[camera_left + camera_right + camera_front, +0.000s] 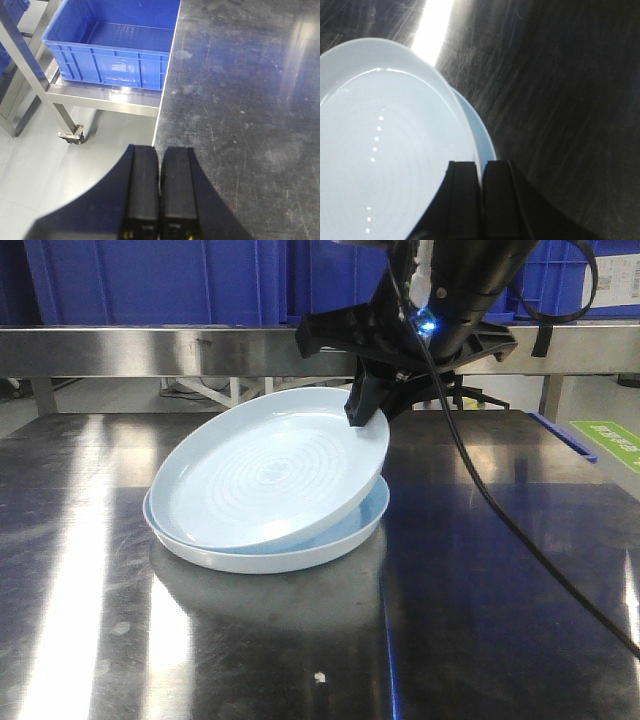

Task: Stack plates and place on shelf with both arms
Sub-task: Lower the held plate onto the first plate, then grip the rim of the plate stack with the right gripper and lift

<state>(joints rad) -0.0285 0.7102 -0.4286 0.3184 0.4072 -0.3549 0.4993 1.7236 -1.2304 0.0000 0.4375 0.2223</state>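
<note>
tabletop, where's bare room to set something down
Bare: the tabletop left of and in front of the plates. Right side is open but a cable crosses it. Crowded: behind, where the right claw grips the upper plate.

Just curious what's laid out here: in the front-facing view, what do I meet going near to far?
Dark tabletop, lower plate, tilted upper plate, right hand pinching its far rim, steel shelf, blue crates.

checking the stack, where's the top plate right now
Front view, centre: the top plate leans tilted on the bottom plate, far rim in the right gripper.
</note>
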